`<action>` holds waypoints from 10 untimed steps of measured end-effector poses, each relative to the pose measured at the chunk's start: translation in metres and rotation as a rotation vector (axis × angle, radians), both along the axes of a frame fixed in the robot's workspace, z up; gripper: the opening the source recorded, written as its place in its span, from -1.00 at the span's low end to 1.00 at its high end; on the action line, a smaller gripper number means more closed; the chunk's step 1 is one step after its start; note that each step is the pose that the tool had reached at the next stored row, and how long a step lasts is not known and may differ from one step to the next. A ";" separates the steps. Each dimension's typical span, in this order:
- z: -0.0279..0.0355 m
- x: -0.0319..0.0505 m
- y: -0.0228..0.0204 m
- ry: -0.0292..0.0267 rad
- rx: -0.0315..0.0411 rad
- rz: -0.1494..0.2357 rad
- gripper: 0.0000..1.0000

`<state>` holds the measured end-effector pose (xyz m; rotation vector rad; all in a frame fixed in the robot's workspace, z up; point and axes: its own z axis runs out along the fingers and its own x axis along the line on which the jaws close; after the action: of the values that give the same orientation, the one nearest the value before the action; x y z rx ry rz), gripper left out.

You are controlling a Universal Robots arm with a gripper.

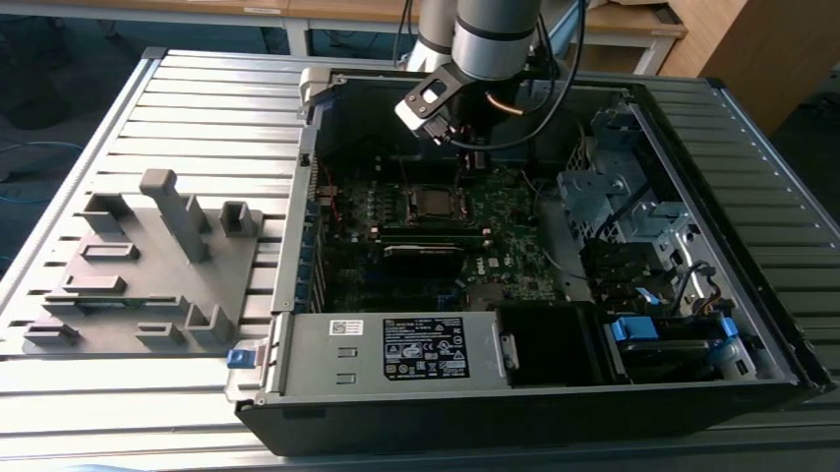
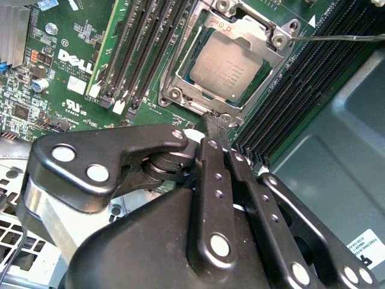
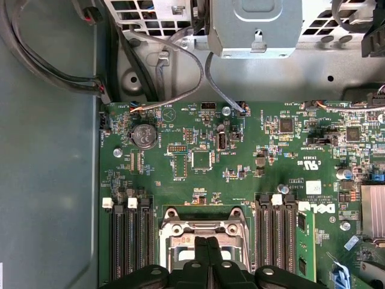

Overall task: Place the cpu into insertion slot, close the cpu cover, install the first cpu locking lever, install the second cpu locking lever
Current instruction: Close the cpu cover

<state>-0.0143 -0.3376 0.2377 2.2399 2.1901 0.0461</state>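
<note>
My gripper [image 2: 214,123]: black metal links with a satin sheen and bright rivets. The cpu [image 2: 230,65]: smooth, dull silvery metal face. The cpu cover [image 2: 255,27]: brighter bare metal frame. Motherboard [image 3: 180,144]: green lacquered board. Memory slots [image 2: 144,48]: black, slightly glossy plastic.
</note>
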 end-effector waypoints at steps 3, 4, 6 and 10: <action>0.0000 -0.0005 0.0000 0.0000 0.0000 0.001 -0.79; 0.0000 -0.0005 0.0000 0.0000 -0.0001 0.002 -0.79; 0.0000 -0.0005 0.0000 0.0000 0.0000 0.004 -0.79; 0.0000 -0.0005 0.0000 0.0000 0.0000 0.006 -0.79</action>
<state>-0.0148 -0.3376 0.2377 2.2334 2.1969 0.0462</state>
